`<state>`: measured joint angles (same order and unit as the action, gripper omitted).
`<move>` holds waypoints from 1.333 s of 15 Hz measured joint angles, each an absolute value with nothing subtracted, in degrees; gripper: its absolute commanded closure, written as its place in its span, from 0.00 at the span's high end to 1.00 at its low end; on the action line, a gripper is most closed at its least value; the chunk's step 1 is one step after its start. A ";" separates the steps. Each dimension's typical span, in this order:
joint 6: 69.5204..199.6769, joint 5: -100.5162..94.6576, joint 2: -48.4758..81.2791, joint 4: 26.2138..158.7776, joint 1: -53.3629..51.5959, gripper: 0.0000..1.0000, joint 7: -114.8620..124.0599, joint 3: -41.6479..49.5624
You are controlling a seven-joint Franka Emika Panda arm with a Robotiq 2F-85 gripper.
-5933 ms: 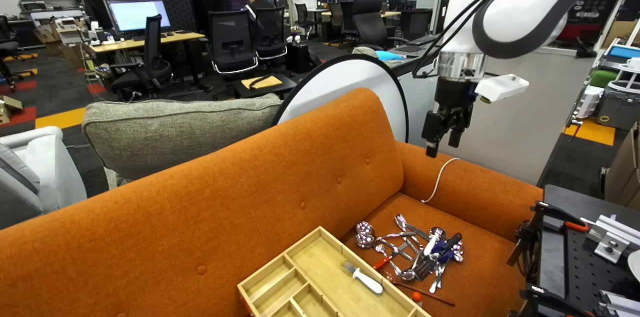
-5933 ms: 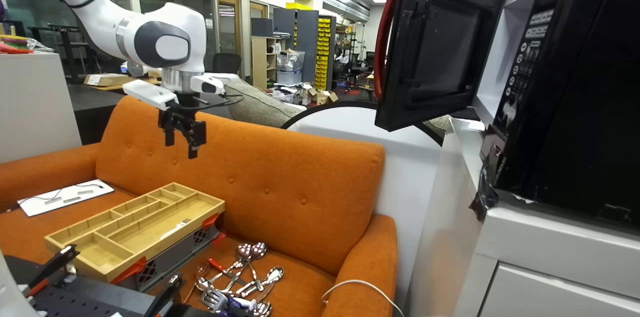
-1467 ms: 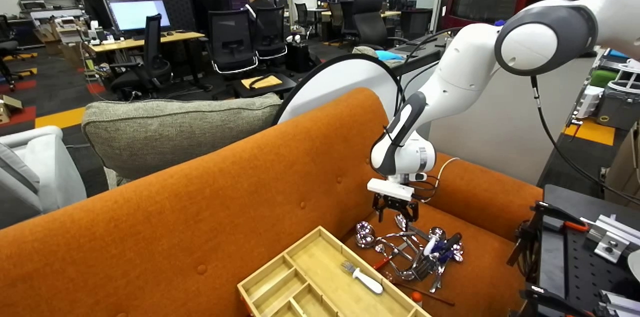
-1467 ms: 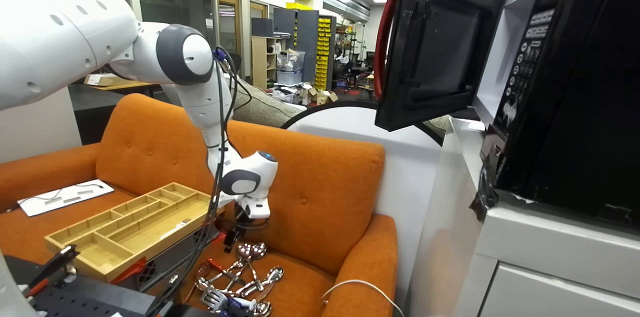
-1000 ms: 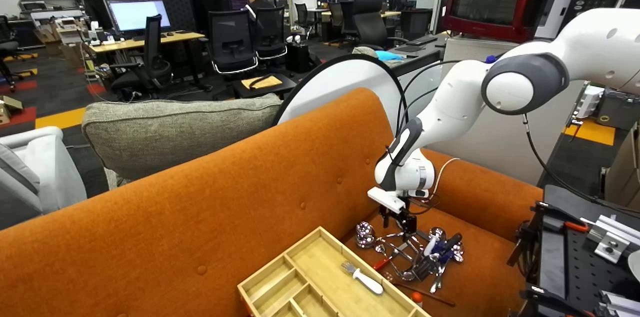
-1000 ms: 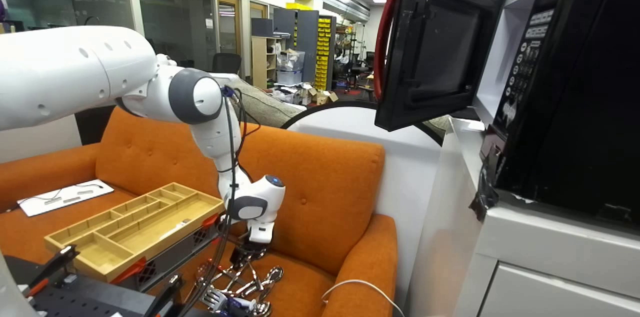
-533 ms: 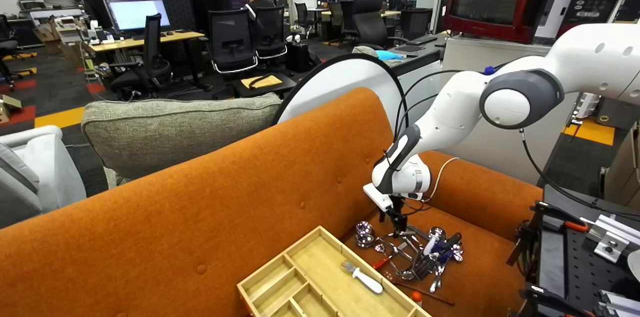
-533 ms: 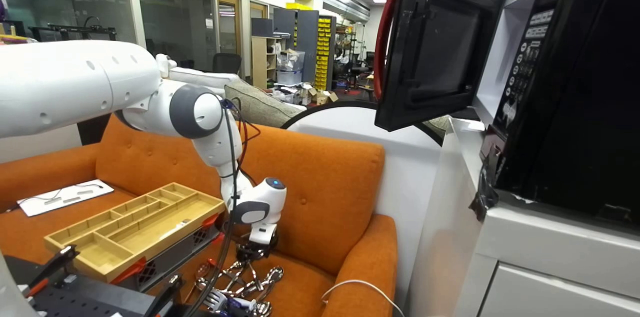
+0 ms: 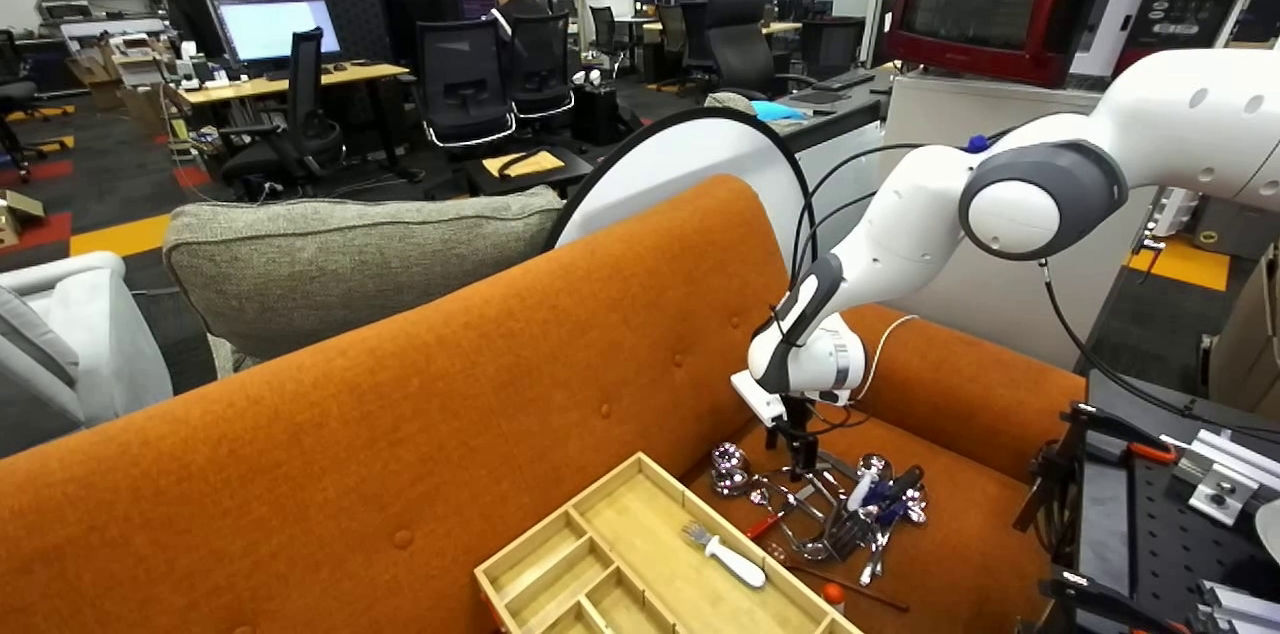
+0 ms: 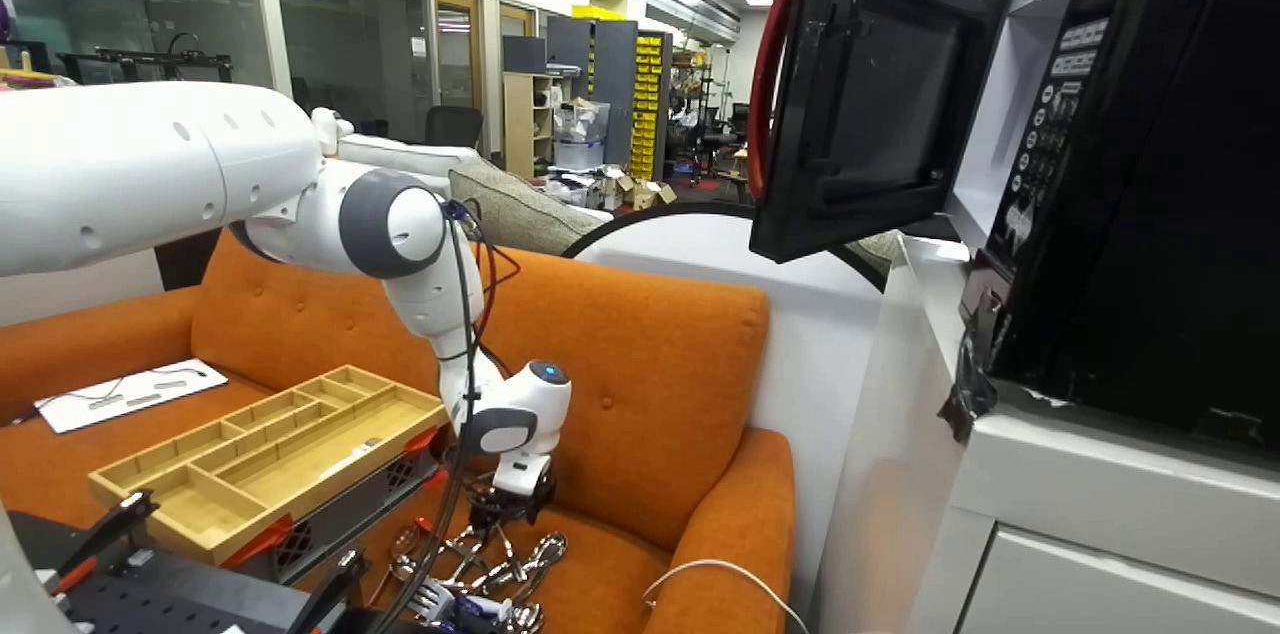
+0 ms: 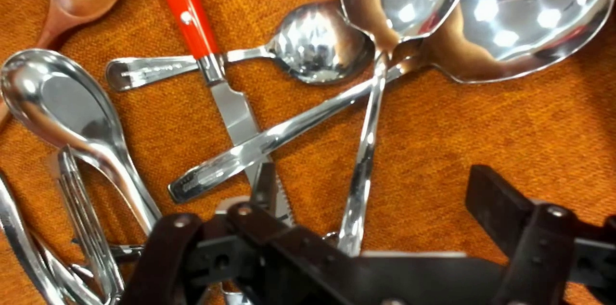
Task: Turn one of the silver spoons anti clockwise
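Standing wide, the claw [image 11: 373, 177] has a silver spoon [image 11: 372, 108] between its fingers in the wrist view, not held: the handle runs through the gap, nearly square to the way they close, a little nearer the finger that covers part of the knife [image 11: 230, 100]. (Several silver spoons show and the task picks none; taking this as the target is my guess.) The spoon's handle crosses over a second spoon [image 11: 519, 26], so a turn may drag both. Its bowl runs off the top edge, and the handle's end goes behind the claw. How high the fingers stand above it I cannot tell; in both exterior views that spot shows too small.
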<state>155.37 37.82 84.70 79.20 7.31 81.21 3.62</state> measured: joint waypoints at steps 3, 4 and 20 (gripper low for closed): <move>156.53 37.76 84.70 79.30 7.24 1.00 81.85 3.71; 157.26 37.68 84.70 79.47 7.05 1.00 82.11 3.77; 159.76 35.60 84.70 81.84 3.55 1.00 89.52 5.94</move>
